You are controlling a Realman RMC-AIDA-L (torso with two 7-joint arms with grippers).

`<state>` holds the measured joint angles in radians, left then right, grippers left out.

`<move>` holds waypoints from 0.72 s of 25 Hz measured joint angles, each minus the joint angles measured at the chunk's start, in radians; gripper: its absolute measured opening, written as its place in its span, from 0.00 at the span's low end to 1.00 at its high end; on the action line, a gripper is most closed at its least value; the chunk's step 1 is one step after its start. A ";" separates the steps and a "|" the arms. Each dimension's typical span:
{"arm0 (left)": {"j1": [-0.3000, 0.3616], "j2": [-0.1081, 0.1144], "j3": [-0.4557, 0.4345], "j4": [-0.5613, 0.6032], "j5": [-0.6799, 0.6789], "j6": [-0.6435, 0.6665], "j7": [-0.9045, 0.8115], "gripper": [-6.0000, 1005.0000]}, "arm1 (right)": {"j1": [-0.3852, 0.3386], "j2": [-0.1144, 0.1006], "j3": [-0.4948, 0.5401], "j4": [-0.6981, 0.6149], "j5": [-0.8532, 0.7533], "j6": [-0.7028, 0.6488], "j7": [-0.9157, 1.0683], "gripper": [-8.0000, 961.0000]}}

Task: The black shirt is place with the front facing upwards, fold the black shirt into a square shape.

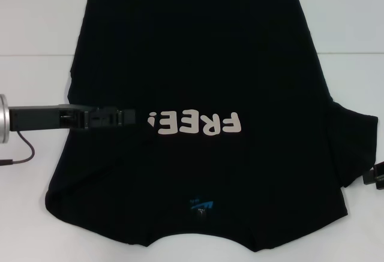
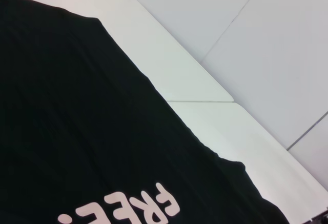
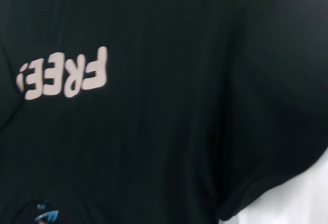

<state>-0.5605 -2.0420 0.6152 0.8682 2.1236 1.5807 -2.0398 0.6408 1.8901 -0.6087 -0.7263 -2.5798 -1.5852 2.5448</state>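
The black shirt (image 1: 198, 76) lies flat under the left tool (image 1: 129, 118), grip state unclear.

Item: the black shirt (image 1: 198, 64), plain black cloth T-shirt.
Pose: spread flat, front up, filling most of the head view from top edge to bottom edge.
Orientation: collar toward the bottom of the frame, hem at the top; print reads upside down.
Print: white block "FREE!" (image 1: 195, 123), centre of frame, slightly below the middle.
Neck label: small, blue (image 1: 201, 205), lower centre, just above the curved neckline.
Sleeves: one spread out at right of frame; left side shows a straight edge, sleeve apparently folded in.
Surface: mostly smooth, faint creases near the bottom corners.
Wrist views: black cloth fills the right wrist picture; print (image 3: 64, 74) at its left.
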 joint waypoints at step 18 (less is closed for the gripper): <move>0.001 -0.004 -0.008 -0.016 -0.009 -0.043 0.011 0.70 | 0.058 0.025 -0.069 0.130 -0.009 0.202 0.082 0.35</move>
<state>-0.5591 -2.0461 0.6076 0.8524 2.1151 1.5374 -2.0285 0.6985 1.9150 -0.6772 -0.5966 -2.5884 -1.3829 2.6270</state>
